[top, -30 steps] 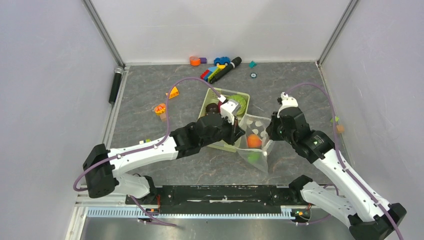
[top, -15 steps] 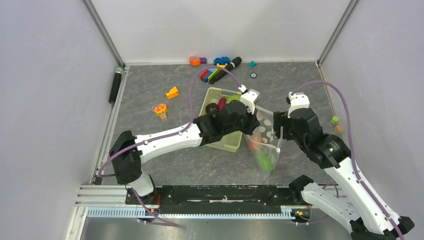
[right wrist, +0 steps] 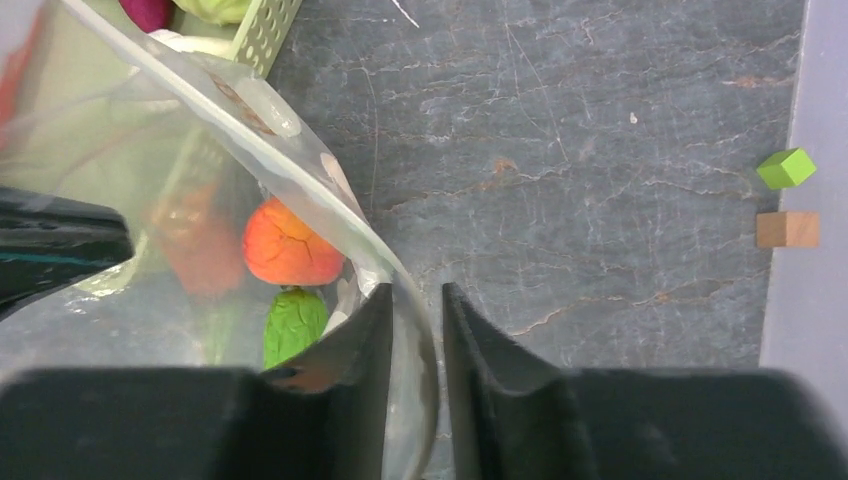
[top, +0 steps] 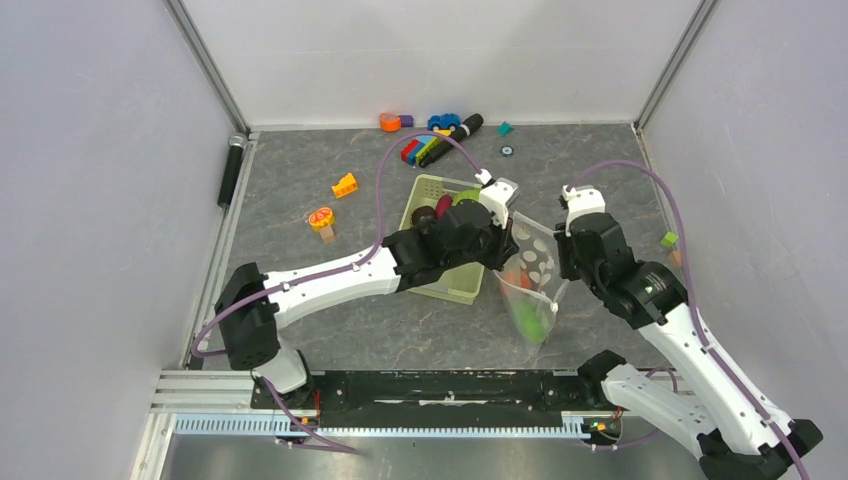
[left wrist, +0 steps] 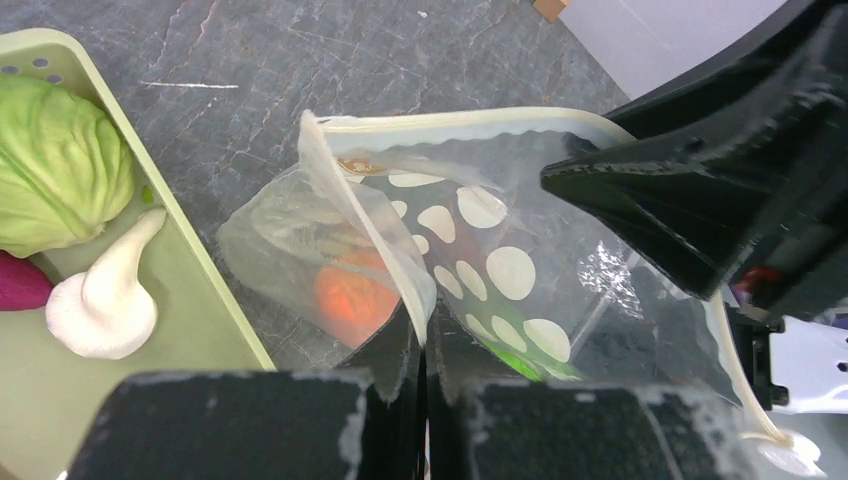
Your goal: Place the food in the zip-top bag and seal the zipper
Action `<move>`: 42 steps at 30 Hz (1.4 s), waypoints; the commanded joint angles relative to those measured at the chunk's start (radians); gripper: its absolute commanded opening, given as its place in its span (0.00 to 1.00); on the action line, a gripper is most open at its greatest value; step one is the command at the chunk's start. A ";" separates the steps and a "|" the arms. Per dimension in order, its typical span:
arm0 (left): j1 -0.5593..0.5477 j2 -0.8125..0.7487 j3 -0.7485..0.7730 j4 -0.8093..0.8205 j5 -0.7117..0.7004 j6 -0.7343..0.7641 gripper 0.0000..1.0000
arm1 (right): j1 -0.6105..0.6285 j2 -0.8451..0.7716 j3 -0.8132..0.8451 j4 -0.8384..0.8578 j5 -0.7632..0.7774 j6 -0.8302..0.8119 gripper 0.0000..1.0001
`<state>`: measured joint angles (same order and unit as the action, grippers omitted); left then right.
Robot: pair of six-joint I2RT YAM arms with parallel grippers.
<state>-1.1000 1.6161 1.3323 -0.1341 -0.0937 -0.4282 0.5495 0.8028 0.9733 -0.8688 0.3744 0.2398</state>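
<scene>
The zip-top bag (top: 532,290) hangs above the table with its mouth open. It holds the orange peach (right wrist: 290,255) and the green cucumber (right wrist: 293,325); something red-orange shows blurred through the plastic. My left gripper (left wrist: 422,320) is shut on the bag's near rim, beside the basket (top: 428,190). My right gripper (right wrist: 417,300) stands at the bag's right rim, jaws a narrow gap apart, with the pale zipper (right wrist: 300,165) running between them against the left finger. The cabbage (left wrist: 55,165), the white piece (left wrist: 100,300) and the eggplant (left wrist: 20,283) lie in the basket, as does the maroon ball (top: 423,215).
Building-block toys (top: 428,148) and a black marker (top: 458,137) lie at the back. A yellow block (top: 345,185) and an orange toy (top: 321,218) lie to the left. A green cube (right wrist: 786,168) and a tan cube (right wrist: 787,229) sit by the right wall. A black cylinder (top: 231,170) lies at the left edge.
My left gripper moved a little right, shut on the bag's rim, and the bag shifted right with it. In the last half second my right gripper shifted slightly towards the bag's rim.
</scene>
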 commanded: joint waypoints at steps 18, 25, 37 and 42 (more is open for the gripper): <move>0.022 -0.079 -0.038 -0.102 -0.244 0.097 0.83 | -0.007 0.004 0.025 0.044 0.096 -0.057 0.00; 0.025 -0.127 -0.034 -0.089 -0.051 0.108 1.00 | -0.007 0.015 0.029 0.111 -0.051 -0.081 0.00; 0.117 -0.421 -0.306 -0.002 0.023 0.036 1.00 | -0.006 0.059 0.017 0.112 -0.049 -0.063 0.01; 0.360 -0.392 -0.439 0.082 0.230 -0.120 1.00 | -0.005 0.035 0.019 0.114 -0.021 -0.064 0.02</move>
<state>-0.9016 1.1931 0.9997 -0.1383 -0.0265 -0.4053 0.5468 0.8650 0.9943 -0.7929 0.3187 0.1780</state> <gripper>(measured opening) 0.993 0.019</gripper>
